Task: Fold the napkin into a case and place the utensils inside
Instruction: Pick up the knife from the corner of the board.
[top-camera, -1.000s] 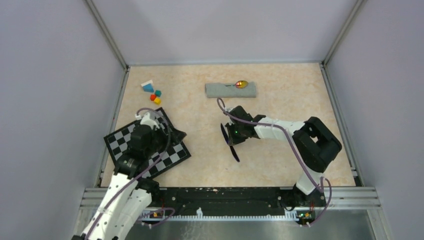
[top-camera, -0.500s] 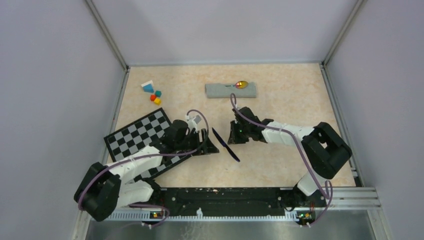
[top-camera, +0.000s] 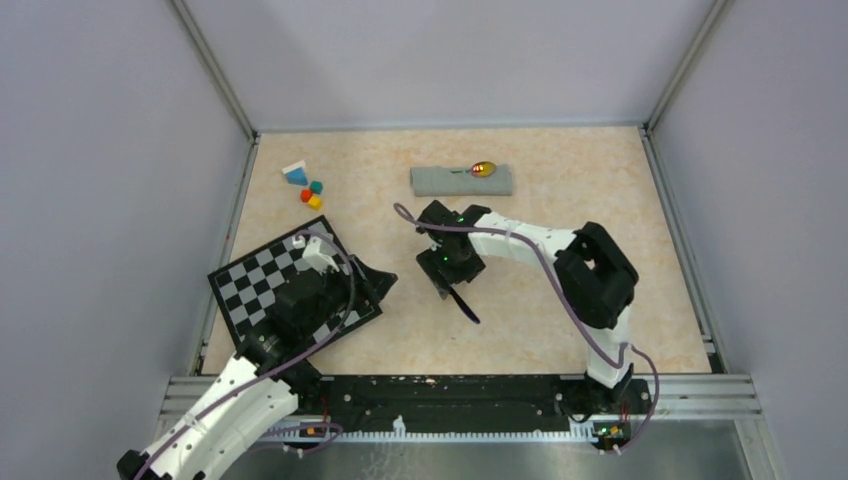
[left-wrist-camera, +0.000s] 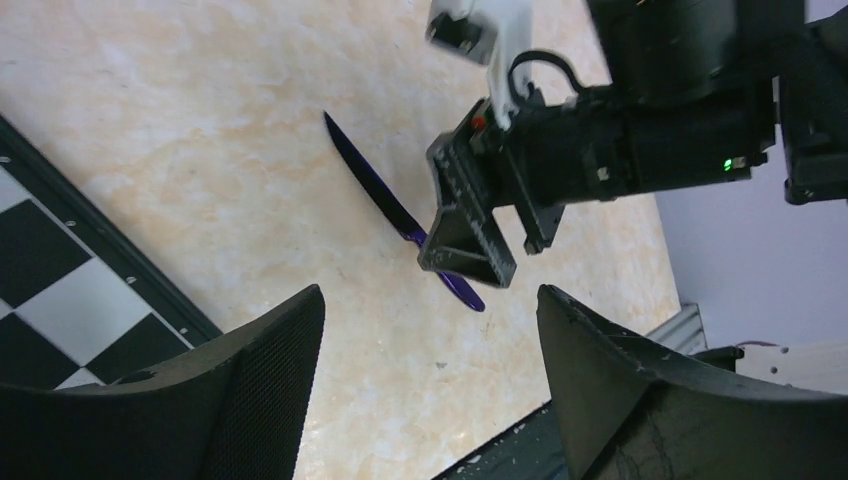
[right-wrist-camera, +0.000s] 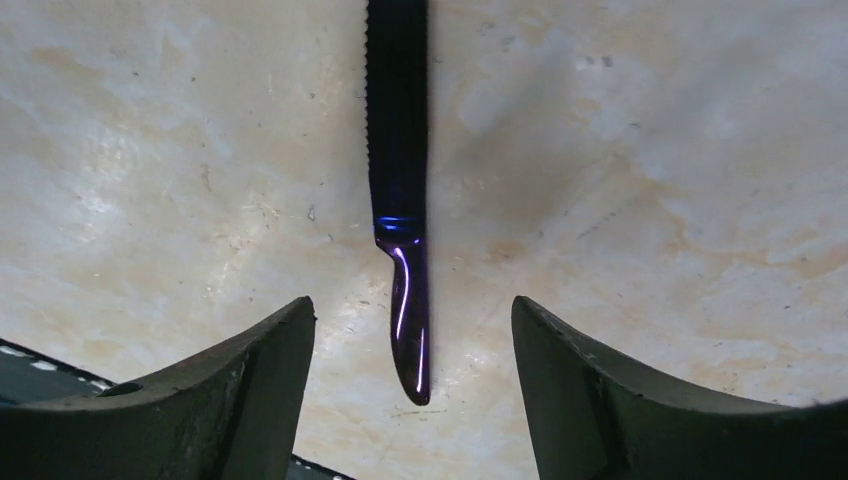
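Case (top-camera: 462, 181) looks folded by the worktop's far edge, spoon (top-camera: 483, 168) on it; knife (right-wrist-camera: 398, 150) lies loose mid-worktop under the wide-open, empty right gripper (right-wrist-camera: 410, 320), left gripper (left-wrist-camera: 430, 300) likewise.

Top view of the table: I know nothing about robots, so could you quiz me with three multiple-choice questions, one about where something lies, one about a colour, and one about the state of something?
1. Where does the spoon lie?
A. in a cup
B. on the folded grey-green cloth
C. on a plate

2. What colour is the handle of the knife?
A. shiny purple
B. red
C. white

3. How does the right pincer stand?
A. shut on the knife
B. open, with the knife lying on the table between its fingers
C. shut on nothing

Answers:
1 B: the top view shows the spoon's bowl resting on the cloth at the far side.
2 A: the right wrist view shows a glossy purple handle.
3 B: both fingers stand wide apart and do not touch the knife.
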